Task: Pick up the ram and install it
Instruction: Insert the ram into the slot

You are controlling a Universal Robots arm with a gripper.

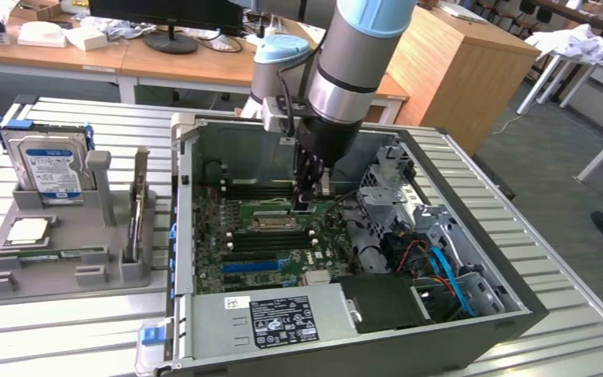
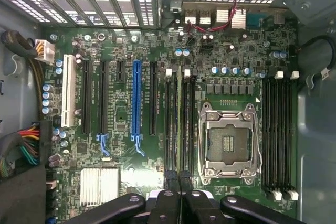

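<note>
The ram is a thin green stick held on edge by my gripper above the motherboard, beside the CPU socket. My gripper is shut, and its black fingers hold the near end of the ram. In the exterior view the gripper reaches down into the open computer case, just above the board. A second green stick stands upright in the grey tray on the exterior view's left.
The tray also carries a hard drive and a CPU chip. The case holds a power supply, a drive cage and blue and red cables. Wire bundles crowd the board's edge. Desks stand behind.
</note>
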